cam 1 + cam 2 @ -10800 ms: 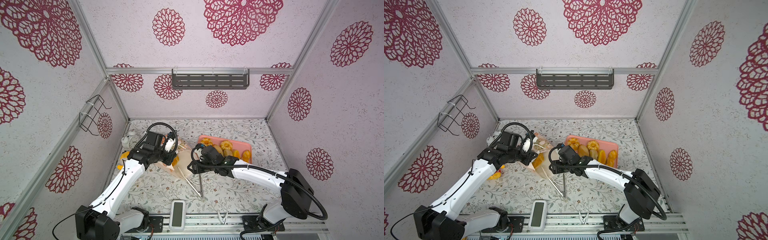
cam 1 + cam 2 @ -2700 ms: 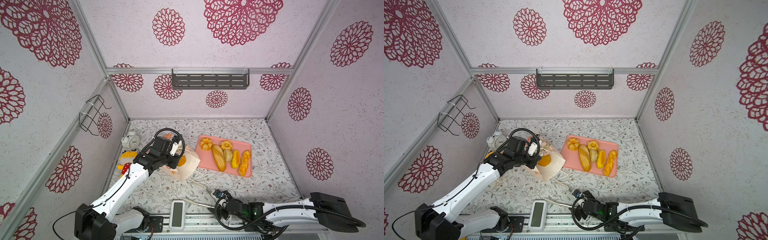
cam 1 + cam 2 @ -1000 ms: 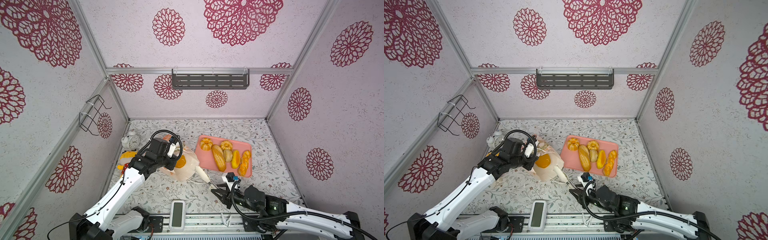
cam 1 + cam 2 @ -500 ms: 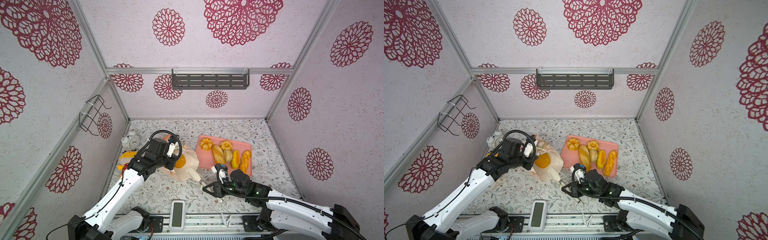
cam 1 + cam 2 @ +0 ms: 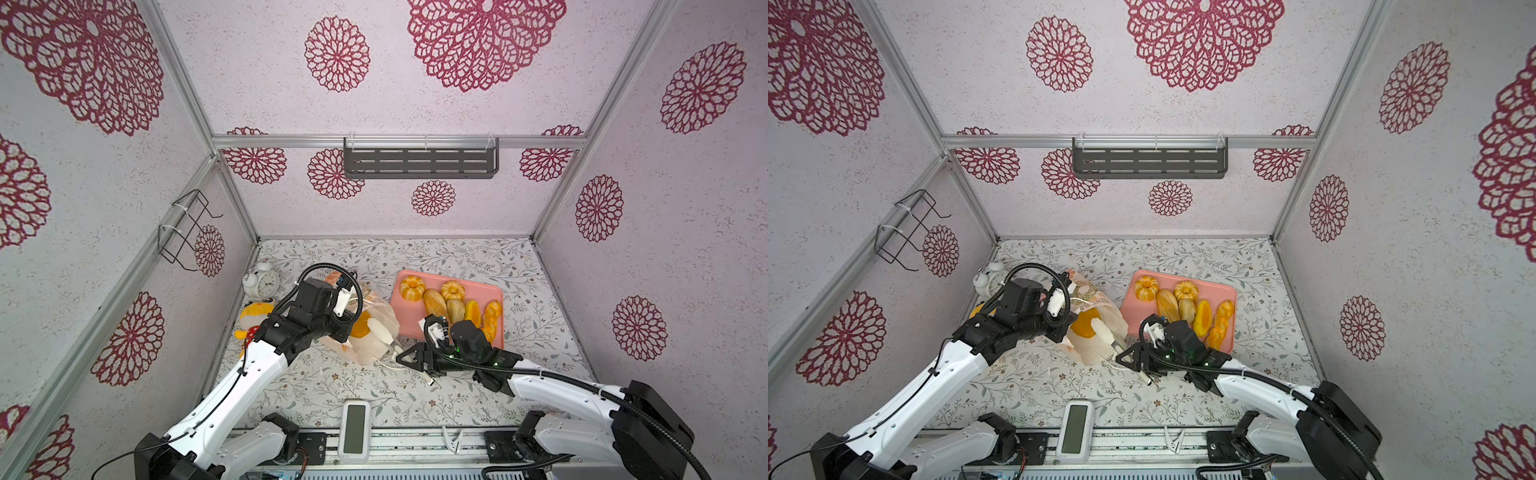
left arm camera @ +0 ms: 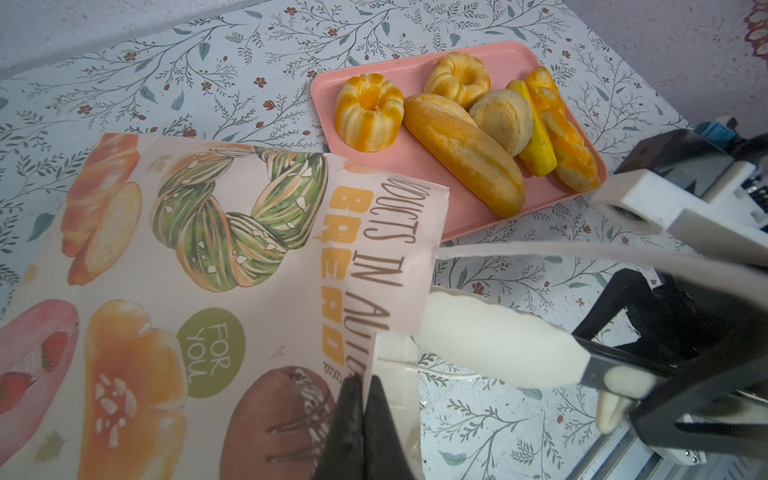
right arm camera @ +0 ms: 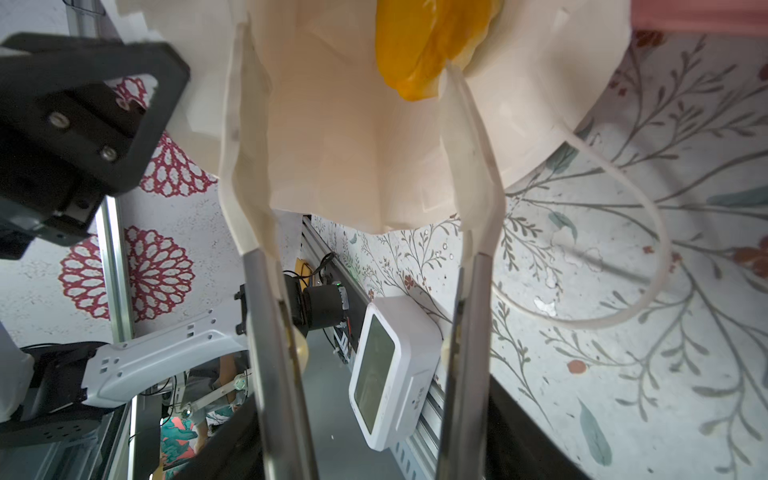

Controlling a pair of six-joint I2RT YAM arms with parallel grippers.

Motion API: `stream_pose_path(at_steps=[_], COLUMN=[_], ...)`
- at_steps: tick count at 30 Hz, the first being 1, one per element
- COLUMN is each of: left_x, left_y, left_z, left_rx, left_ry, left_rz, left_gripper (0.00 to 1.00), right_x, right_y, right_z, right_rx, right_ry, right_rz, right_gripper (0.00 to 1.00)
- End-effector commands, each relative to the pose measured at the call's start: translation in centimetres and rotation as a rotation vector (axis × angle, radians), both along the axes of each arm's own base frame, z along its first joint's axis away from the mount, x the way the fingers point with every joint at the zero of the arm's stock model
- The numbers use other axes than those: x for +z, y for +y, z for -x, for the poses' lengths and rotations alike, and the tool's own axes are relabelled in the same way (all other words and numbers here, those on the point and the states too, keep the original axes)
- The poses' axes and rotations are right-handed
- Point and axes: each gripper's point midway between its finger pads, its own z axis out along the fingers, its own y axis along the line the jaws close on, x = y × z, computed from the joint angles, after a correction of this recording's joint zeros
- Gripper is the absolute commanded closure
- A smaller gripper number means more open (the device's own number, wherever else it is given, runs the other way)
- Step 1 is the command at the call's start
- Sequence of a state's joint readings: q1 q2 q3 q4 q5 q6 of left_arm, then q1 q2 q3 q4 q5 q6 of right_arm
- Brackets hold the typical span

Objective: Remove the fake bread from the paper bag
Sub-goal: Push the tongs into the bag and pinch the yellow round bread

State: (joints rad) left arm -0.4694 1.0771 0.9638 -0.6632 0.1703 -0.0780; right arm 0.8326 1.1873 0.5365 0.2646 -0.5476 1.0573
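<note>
Bread, glossy orange, is seen inside the mouth of the paper bag, laid on its side. The bag's printed rim is pinched by the left gripper. Metal tongs with pale rubbery tips, clasped by the right gripper, are spread across its mouth, one tip apparently inside. Six rolls are set on a pink tray beside the bag.
</note>
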Motion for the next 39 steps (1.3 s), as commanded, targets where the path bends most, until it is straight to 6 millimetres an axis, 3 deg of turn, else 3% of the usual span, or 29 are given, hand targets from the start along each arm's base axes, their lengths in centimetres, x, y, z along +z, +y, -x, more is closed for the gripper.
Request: stream_pose_path(at_steps=[1,17,30,36,39], left_x=[1.3,1.6,1.8,1.7,1.5], left_y=[-0.5,-1.0,-1.7,-1.7,-1.7], left_z=[-0.2,0.4,1.9,2.2,2.1], left_rx=[-0.018,-0.061,-0.132,-0.141,-0.135], left_ry=[-0.040,-0.056,-0.061,-0.060,-0.062], left_rz=[0.031,0.038,0.064,0.063,0.063], left_gripper=[1.00,1.00,1.00,1.00,1.00], right_x=[2.8,1.1,-0.8,-1.9,-2.7], right_y=[1.2,3.9,6.7,7.2,7.6], right_z=[-0.7,-1.6,-4.6,-6.8,-7.3], right_rx=[0.019,0.066,0.074,0.038,0.035], right_ry=[0.002,0.183,0.276,0.280,0.265], right_rz=[-0.093,-0.134,-0.158,-0.148,-0.136], right_gripper=[0.27,0.24,0.27,0.33,0.48])
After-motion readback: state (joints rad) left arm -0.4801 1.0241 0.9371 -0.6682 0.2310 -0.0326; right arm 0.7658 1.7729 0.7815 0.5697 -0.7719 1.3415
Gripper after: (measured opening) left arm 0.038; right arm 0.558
